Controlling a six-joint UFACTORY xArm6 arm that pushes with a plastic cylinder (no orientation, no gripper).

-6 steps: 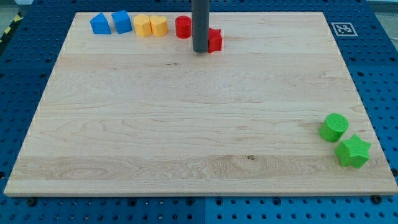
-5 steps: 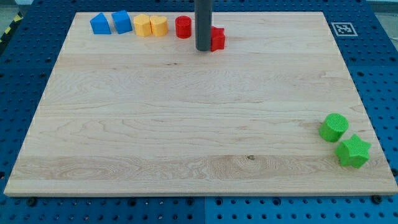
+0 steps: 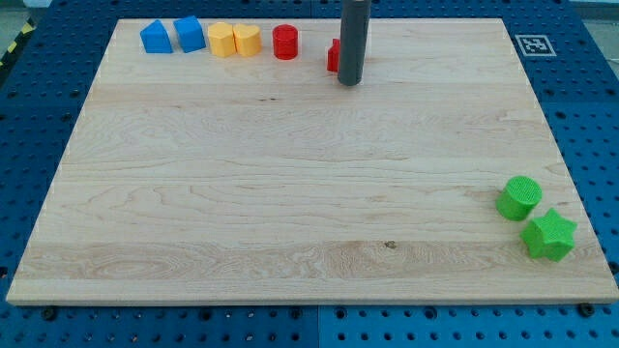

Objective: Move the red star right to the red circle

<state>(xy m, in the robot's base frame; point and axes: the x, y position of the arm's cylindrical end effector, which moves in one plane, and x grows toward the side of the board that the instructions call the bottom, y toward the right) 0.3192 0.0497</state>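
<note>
The red circle (image 3: 285, 43) stands near the board's top edge, a little left of centre. The red star (image 3: 333, 56) lies to its right with a gap between them; the rod hides most of it and only its left part shows. My tip (image 3: 350, 83) rests on the board at the star's lower right side, in front of it in this view.
Two blue blocks (image 3: 155, 37) (image 3: 189, 34) and two yellow blocks (image 3: 222, 41) (image 3: 247, 41) line the top edge left of the red circle. A green cylinder (image 3: 519, 197) and a green star (image 3: 548, 235) sit at the lower right. A marker tag (image 3: 533, 44) is at the board's top right corner.
My tip has moved from the star's left side to its right side. The red star has shifted a little to the right.
</note>
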